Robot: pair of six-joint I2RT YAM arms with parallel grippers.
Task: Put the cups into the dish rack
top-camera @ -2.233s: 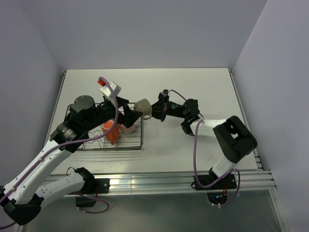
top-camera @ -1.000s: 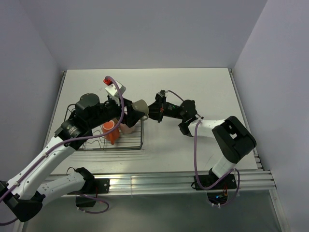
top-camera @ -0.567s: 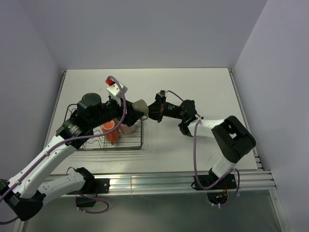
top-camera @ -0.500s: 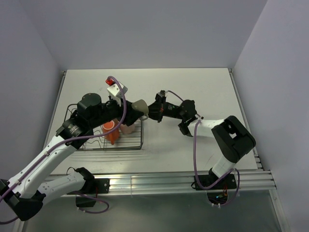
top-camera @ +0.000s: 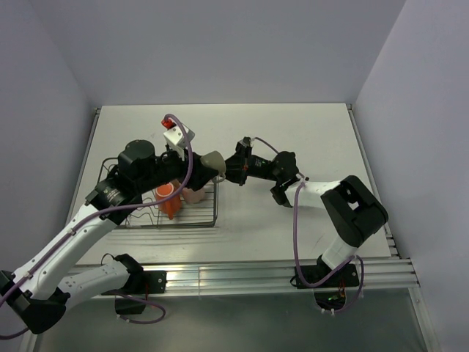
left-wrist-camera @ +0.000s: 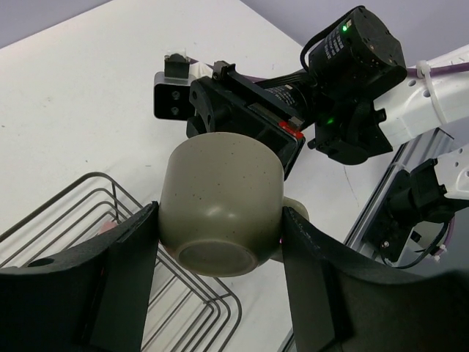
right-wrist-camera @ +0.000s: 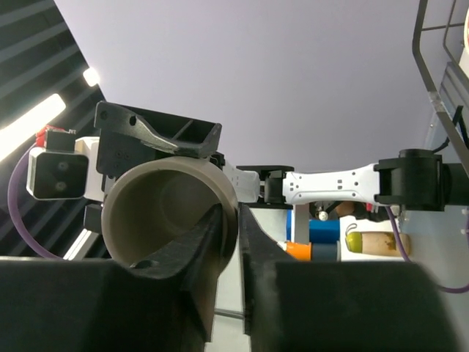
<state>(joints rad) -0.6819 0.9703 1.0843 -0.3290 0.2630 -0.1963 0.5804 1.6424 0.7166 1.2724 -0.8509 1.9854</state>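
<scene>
An olive-beige speckled cup (top-camera: 213,160) with a handle hangs on its side in the air over the right end of the dish rack (top-camera: 215,214). My left gripper (top-camera: 206,168) is shut on it, a finger pressed on each side of the cup (left-wrist-camera: 220,198). My right gripper (top-camera: 229,168) meets it from the right. One of its fingers is inside the cup (right-wrist-camera: 157,213), one outside, straddling the rim with a sliver of gap. An orange mug (top-camera: 167,198) and a pink mug (top-camera: 193,195) stand in the rack.
The rack's wires (left-wrist-camera: 88,202) lie just below and left of the held cup. White table (top-camera: 308,132) stretches to the right and back, walled on three sides. An aluminium rail (top-camera: 256,275) runs along the near edge by the arm bases.
My left gripper has come in from the left and closed on the cup's sides. My right gripper's jaws, tight on the rim before, have loosened. The cup has barely moved.
</scene>
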